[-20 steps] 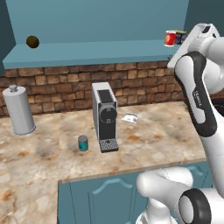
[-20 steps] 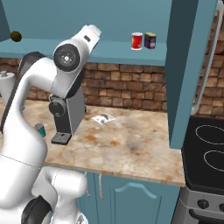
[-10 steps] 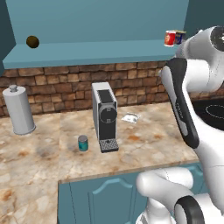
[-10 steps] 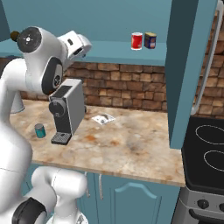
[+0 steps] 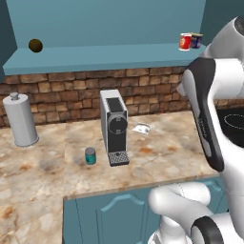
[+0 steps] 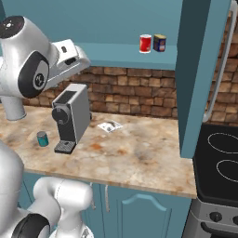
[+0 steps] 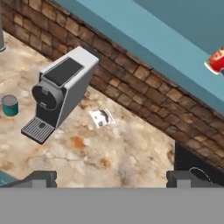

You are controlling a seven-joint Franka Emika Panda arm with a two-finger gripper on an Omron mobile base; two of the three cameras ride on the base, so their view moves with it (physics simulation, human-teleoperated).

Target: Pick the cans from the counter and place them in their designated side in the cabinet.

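The cabinet [image 5: 105, 28] was seen as a large open teal unit on the wall, its long shelf [image 6: 135, 55] running above a band of brown brick. Below it the marbled tabletop [image 5: 162, 157] was spread, with low teal doors [image 6: 135, 209] under its edge and a black stove [image 6: 223, 162] at its right end. The white arm [image 5: 209, 109] was raised high over the tabletop, the hand [image 6: 69, 53] held near the front edge of the shelf and turned down toward the things below. The fingers [image 7: 109, 178] were spread wide, with nothing held between them. A grey coffee machine [image 5: 114, 126] was stood near the middle of the tabletop, against the brick. A tall grey canister [image 5: 19, 120] was stood at the far left. The teal can [image 5: 90, 156] was found upright on the tabletop, just beside the coffee machine on its left, apart from it. The red can [image 6: 145, 43] was found upright on the shelf toward its right end, and a dark blue can [image 6: 160, 42] was stood just beside it, on its right. A small paper packet [image 7: 101, 117] was laid flat on the tabletop to the right of the machine. A small dark ball [image 5: 35, 45] was rested at the left end of the shelf
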